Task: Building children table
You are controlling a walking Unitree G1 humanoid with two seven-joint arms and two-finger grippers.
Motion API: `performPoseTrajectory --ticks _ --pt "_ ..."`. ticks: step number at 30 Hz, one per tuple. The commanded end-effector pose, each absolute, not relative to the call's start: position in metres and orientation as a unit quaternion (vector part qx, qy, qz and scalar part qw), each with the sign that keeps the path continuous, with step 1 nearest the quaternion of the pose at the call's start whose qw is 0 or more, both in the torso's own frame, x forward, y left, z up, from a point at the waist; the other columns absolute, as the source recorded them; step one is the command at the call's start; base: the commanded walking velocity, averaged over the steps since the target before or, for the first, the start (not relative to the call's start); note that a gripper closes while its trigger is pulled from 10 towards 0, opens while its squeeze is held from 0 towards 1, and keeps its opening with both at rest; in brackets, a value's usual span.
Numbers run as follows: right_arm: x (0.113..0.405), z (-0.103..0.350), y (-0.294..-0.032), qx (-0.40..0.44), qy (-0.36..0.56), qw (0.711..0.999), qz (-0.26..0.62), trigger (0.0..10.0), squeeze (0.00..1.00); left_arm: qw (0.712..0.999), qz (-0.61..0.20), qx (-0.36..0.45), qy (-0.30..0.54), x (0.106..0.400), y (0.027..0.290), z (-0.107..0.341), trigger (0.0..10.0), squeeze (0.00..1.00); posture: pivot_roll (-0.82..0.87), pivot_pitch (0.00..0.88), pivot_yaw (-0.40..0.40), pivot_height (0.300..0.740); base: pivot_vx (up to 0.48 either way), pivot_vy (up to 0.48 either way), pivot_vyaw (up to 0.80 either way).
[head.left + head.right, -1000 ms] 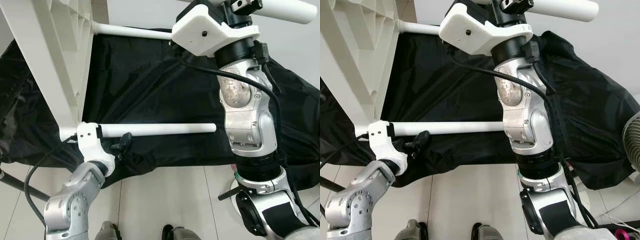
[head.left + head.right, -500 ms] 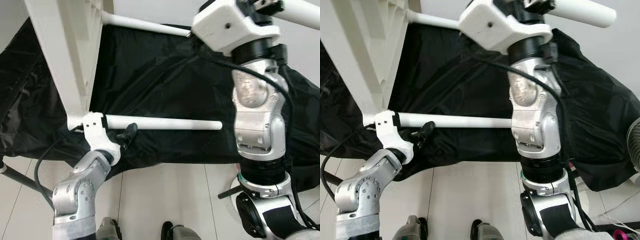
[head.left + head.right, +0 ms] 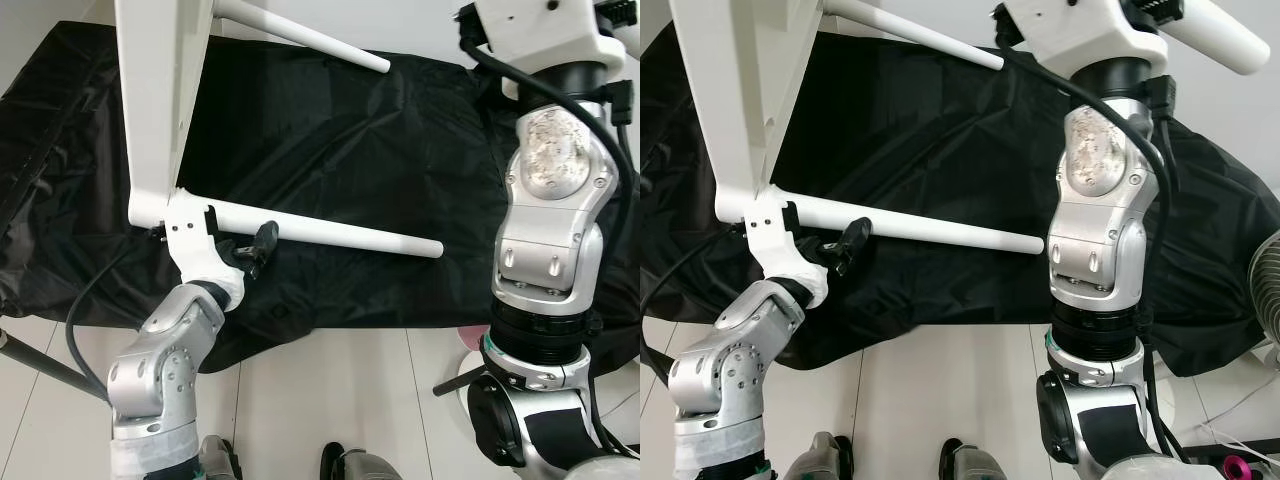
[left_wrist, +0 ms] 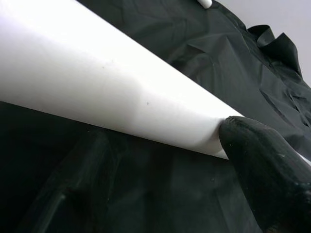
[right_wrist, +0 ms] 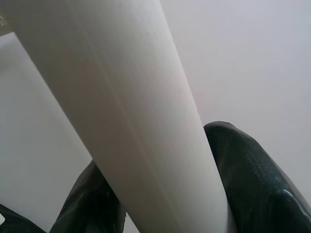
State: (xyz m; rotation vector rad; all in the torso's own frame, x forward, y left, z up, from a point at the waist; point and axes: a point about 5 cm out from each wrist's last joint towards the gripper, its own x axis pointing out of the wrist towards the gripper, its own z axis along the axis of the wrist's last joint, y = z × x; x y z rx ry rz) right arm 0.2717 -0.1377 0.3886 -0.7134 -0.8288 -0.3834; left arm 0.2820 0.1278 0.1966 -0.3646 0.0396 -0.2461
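With the left claw (image 3: 240, 255) clamped on one fitted leg (image 3: 330, 229) and the right claw (image 5: 160, 194) gripping another leg (image 3: 1215, 35), the white tabletop (image 3: 160, 100) hangs tilted over the black cloth (image 3: 380, 140), so next, I'd say, comes turning it upright.

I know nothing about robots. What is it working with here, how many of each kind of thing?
White table legs: 3
White tabletop: 1
Black sheet: 1
Grippers, jaws closed on one leg each: 2, left gripper, right gripper
Total: 7
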Motion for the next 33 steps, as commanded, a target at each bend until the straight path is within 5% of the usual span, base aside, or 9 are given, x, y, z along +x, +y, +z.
performPoseTrajectory --ticks 1,10,14,15,16,17,19,20,33 --pt "0.271 0.383 -0.142 -0.235 -0.379 0.881 -0.157 0.0 0.0 0.982 -0.009 -0.182 0.051 0.283 0.131 0.188 10.0 0.0 0.01 0.226 -0.028 0.74 0.0 0.0 0.0" --pt "0.275 0.383 -0.144 -0.227 -0.369 0.888 -0.153 0.0 0.0 0.941 -0.04 -0.334 -0.043 0.31 0.117 0.226 10.0 0.0 0.01 0.216 -0.035 0.74 0.0 0.0 0.0" --pt "0.277 0.383 -0.145 -0.229 -0.365 0.889 -0.152 0.0 0.0 0.935 -0.046 -0.342 -0.086 0.322 0.111 0.247 10.0 0.0 0.0 0.21 -0.036 0.74 0.0 0.0 0.0" --pt "0.278 0.383 -0.145 -0.228 -0.364 0.89 -0.15 0.0 0.0 0.931 -0.055 -0.347 -0.099 0.323 0.108 0.253 8.7 0.0 0.0 0.206 -0.036 0.74 0.0 0.0 0.0" --pt "0.278 0.383 -0.144 -0.228 -0.363 0.891 -0.149 0.0 0.0 0.928 -0.062 -0.353 -0.106 0.324 0.105 0.257 8.7 0.0 0.0 0.206 -0.036 0.74 0.0 0.0 0.0" --pt "0.278 0.383 -0.144 -0.229 -0.364 0.891 -0.148 0.0 0.0 0.932 -0.06 -0.339 -0.115 0.324 0.105 0.26 2.2 0.0 0.0 0.204 -0.035 0.74 0.0 0.0 0.0" --pt "0.278 0.383 -0.144 -0.231 -0.364 0.89 -0.148 0.0 0.0 0.938 -0.055 -0.32 -0.125 0.325 0.105 0.264 2.2 0.0 -0.01 0.203 -0.034 0.74 0.0 0.0 0.0" --pt "0.279 0.383 -0.144 -0.231 -0.363 0.891 -0.147 0.0 0.0 0.934 -0.06 -0.328 -0.127 0.325 0.104 0.265 0.0 0.0 -0.01 0.201 -0.036 0.74 0.0 0.0 0.0" --pt "0.294 0.389 -0.158 -0.207 -0.341 0.908 -0.127 0.0 0.0 0.924 -0.032 -0.271 -0.267 0.311 0.125 0.317 0.0 0.0 0.01 0.202 -0.054 0.74 0.0 0.0 0.0"
